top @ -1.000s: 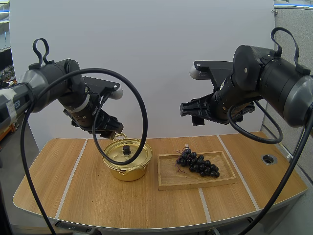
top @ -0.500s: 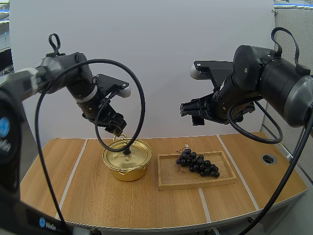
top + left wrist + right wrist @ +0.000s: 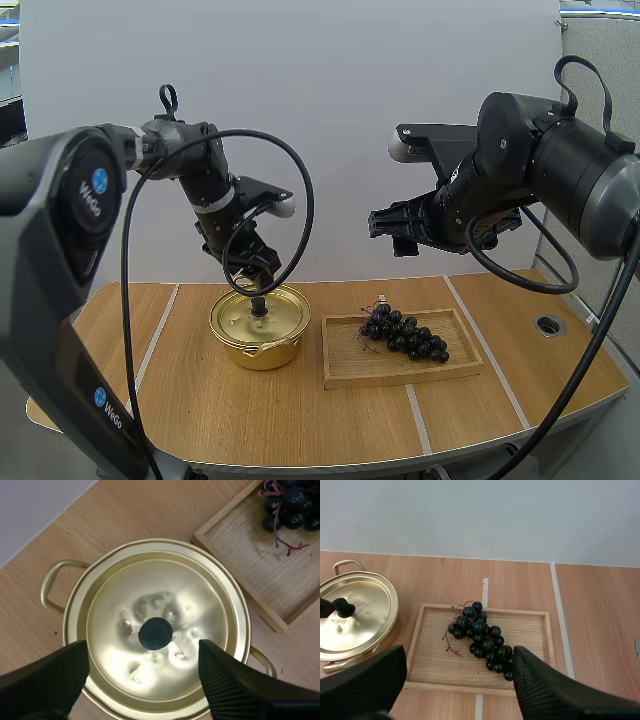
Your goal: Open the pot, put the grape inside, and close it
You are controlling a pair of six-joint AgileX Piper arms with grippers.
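While the lid [image 3: 256, 316] sits shut on the gold pot [image 3: 258, 345] at the centre-left of the high view, my left gripper [image 3: 257, 288] hangs just above its black knob [image 3: 259, 306], arm reaching in from the left edge. From the left wrist view, the left gripper [image 3: 143, 646] is spread wide, its jaws standing one to each side of the knob [image 3: 155, 633] without touching it, and it holds nothing. The lid [image 3: 165, 595] covers the pot fully, with two looped handles [image 3: 50, 582] showing beyond the rim.

At the upper right of the high view my right gripper [image 3: 392, 228] hovers high over the table [image 3: 170, 400], well above the wooden tray [image 3: 400, 373]. Its jaws are apart too, and empty; the right wrist view looks down between them at the right gripper's [image 3: 457, 661] target area, where the grapes [image 3: 481, 637] lie in the tray [image 3: 427, 666], just beside the pot [image 3: 355, 620]. In the high view the grapes [image 3: 405, 333] rest right of centre, inside the tray.
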